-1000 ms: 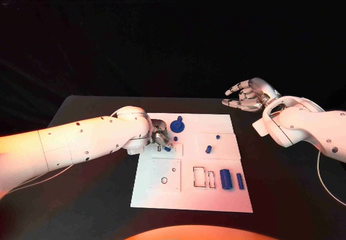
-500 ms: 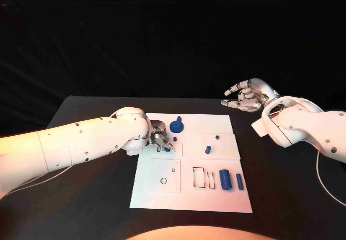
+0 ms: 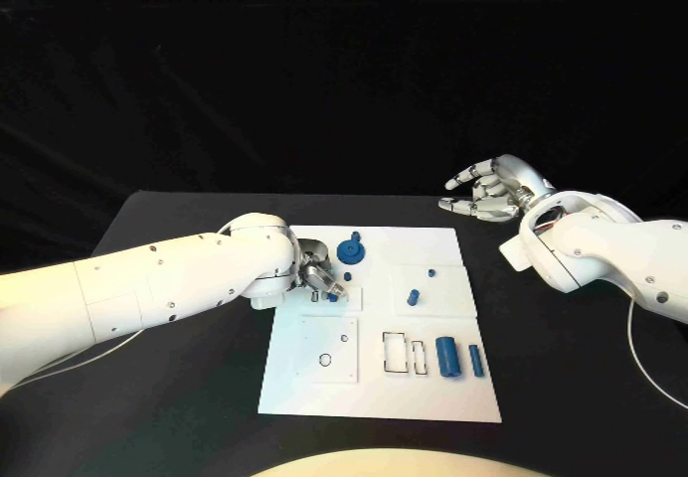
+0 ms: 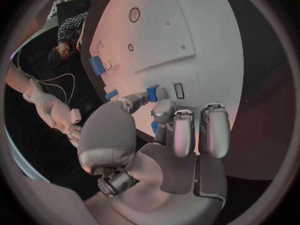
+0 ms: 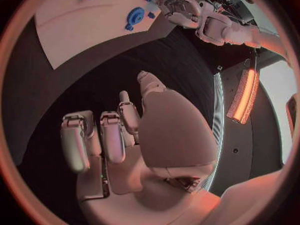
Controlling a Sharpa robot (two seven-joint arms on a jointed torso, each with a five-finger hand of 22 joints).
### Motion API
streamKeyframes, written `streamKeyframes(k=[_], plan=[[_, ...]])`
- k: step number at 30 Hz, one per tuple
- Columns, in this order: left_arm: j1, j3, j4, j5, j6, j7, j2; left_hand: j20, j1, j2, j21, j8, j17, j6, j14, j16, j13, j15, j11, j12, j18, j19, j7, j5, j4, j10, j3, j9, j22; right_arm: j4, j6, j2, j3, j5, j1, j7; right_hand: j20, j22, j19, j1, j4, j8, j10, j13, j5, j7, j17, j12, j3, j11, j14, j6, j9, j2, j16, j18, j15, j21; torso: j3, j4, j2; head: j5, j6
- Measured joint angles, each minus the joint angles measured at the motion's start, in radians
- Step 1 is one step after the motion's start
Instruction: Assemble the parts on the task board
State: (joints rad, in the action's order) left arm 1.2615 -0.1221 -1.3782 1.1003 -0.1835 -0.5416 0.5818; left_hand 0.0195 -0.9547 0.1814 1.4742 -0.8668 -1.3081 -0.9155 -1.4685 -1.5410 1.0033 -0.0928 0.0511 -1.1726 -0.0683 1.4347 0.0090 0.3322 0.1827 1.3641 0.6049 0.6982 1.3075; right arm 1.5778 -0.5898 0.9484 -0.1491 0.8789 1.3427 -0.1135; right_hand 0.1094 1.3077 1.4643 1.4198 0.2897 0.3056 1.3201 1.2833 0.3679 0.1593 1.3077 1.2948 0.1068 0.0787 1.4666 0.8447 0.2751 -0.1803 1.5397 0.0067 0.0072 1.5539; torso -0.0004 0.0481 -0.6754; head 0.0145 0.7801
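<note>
Black table (image 3: pixel 172 397), white task board (image 3: pixel 380 388) lying in the middle of it.

Left hand (image 3: pixel 318 274) low over the board's left-middle area, fingers bunched together and pinching a small blue part (image 3: pixel 334 294) at their tips. In the left wrist view the same hand (image 4: pixel 169 135) has its fingertips closed around that blue part (image 4: pixel 152 92), which sits just beside a small rectangular slot in the board (image 4: pixel 156 35).

Right hand (image 3: pixel 492 189) held above the table beyond the board's far right corner, well apart from the board. Fingers loosely curled and spread, nothing in them. The right wrist view shows that hand (image 5: pixel 125 135) over bare black table, palm empty.

Other parts on the board: a round blue gear-like piece (image 3: pixel 353 250) near the far edge, just right of the left hand; a small blue peg (image 3: pixel 431 270) to the right of it; another small blue piece (image 3: pixel 413 295) nearer the middle. Two blue cylinders lie side by side toward the near right: a thicker one (image 3: pixel 448 356) and a thinner one (image 3: pixel 477 361). Left of these, two rectangular outlined recesses (image 3: pixel 405 356), and farther left a square plate with a small hole (image 3: pixel 328 350).
</note>
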Motion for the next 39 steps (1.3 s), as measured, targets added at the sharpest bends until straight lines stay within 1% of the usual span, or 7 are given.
streamKeyframes(k=[12,21,27,32,37,38,39], plan=[[-0.001,0.0,0.007,-0.001,0.0,0.001,-0.001,0.0,0.0,0.0,0.0,0.004,0.0,0.0,0.0,0.0,0.001,0.0,0.0,0.0,0.0,0.0,0.0,0.0,0.023,0.0,-0.034,-0.001,0.0,0.0,0.0,0.001,0.0,0.0,0.0,0.001,0.0,0.0,0.0,-0.005,0.0,0.004,0.0,-0.001,-0.014,0.0,0.0,0.0,0.0,0.0,0.0,0.0,-0.001,-0.005,0.0,0.0,0.0,0.0,-0.0003,0.0001,0.0,-0.001,-0.001],[-0.001,0.0,0.008,-0.001,0.0,0.002,0.0,0.0,0.007,0.007,0.0,0.004,0.0,0.0,0.0,0.0,0.0,0.0,0.0,0.0,0.0,0.0,0.0,-0.004,0.055,0.0,-0.097,-0.002,0.0,0.0,0.0,0.002,0.0,-0.001,0.0,0.001,0.0,0.0,0.0,-0.012,0.0,0.004,0.0,-0.003,-0.017,0.0,0.0,0.0,0.0,0.0,0.0,0.0,-0.002,0.001,0.0,0.0,0.0,-0.004,-0.0011,0.0002,0.0,-0.002,-0.001],[-0.001,0.001,0.007,-0.001,0.001,0.002,0.006,0.0,0.001,0.012,0.0,0.008,0.0,0.0,0.0,0.0,0.0,0.0,0.0,0.0,0.0,0.0,0.0,-0.029,0.096,0.0,-0.146,-0.003,0.0,0.0,-0.001,0.002,0.0,-0.001,0.0,0.002,0.0,0.0,0.0,-0.016,0.0,0.004,0.0,-0.003,-0.022,0.0,0.0,0.0,0.0,0.0,0.0,0.0,-0.002,-0.003,-0.004,0.0,0.0,-0.004,-0.0011,0.0002,0.0,-0.002,-0.001],[-0.002,0.003,0.003,0.0,0.001,0.002,0.011,0.0,0.001,0.012,0.0,0.009,0.0,0.0,0.0,0.0,-0.003,0.0,0.0,0.0,0.0,0.0,0.0,-0.066,0.107,0.0,-0.18,-0.003,0.0,0.0,-0.001,0.003,0.0,-0.001,0.0,0.002,0.0,0.0,0.0,-0.016,0.0,0.004,0.0,-0.003,-0.022,0.0,0.0,0.0,0.0,0.0,0.0,0.0,-0.003,-0.003,-0.004,0.0,0.0,-0.004,-0.001,-0.0002,0.0,-0.003,-0.001],[-0.002,0.013,-0.005,0.0,0.003,0.002,0.019,0.0,0.001,0.012,-0.001,0.01,0.0,0.0,0.0,0.0,-0.007,0.0,0.0,0.0,0.0,0.0,0.0,-0.083,0.111,0.0,-0.191,-0.003,0.0,0.0,-0.001,0.003,0.0,-0.001,0.0,0.003,0.0,0.0,0.0,-0.02,0.0,0.004,0.0,-0.004,-0.022,0.0,0.0,0.0,0.0,0.0,0.0,0.0,-0.003,-0.006,-0.004,0.0,0.0,-0.004,-0.0006,-0.0002,0.0,-0.004,-0.001],[-0.002,0.015,-0.007,0.001,0.003,0.001,0.02,0.0,0.001,0.012,-0.004,0.01,0.0,0.0,0.0,0.0,-0.009,0.0,0.0,0.0,0.0,0.0,0.0,-0.086,0.109,0.0,-0.193,-0.003,0.0,0.0,-0.001,0.003,0.0,-0.001,-0.001,0.003,0.0,0.0,0.0,-0.024,0.0,0.004,0.0,-0.004,-0.022,0.0,0.0,0.0,0.0,0.0,0.0,0.0,-0.003,-0.003,-0.004,0.0,0.0,-0.004,-0.0006,-0.0003,0.0,-0.005,-0.002],[-0.002,0.02,-0.01,0.001,0.004,0.001,0.023,0.0,0.001,0.012,-0.004,0.01,0.0,0.0,0.0,0.0,-0.012,0.0,0.0,0.004,0.0,0.0,0.0,-0.089,0.107,0.0,-0.195,-0.003,0.0,-0.001,-0.001,0.003,0.0,-0.001,-0.001,0.003,0.0,0.0,0.0,-0.024,0.0,0.004,0.0,-0.004,-0.022,0.0,0.0,0.0,0.0,0.0,0.0,0.0,-0.003,-0.003,-0.004,0.0,0.0,-0.004,-0.0007,-0.0003,0.001,-0.005,-0.002]])
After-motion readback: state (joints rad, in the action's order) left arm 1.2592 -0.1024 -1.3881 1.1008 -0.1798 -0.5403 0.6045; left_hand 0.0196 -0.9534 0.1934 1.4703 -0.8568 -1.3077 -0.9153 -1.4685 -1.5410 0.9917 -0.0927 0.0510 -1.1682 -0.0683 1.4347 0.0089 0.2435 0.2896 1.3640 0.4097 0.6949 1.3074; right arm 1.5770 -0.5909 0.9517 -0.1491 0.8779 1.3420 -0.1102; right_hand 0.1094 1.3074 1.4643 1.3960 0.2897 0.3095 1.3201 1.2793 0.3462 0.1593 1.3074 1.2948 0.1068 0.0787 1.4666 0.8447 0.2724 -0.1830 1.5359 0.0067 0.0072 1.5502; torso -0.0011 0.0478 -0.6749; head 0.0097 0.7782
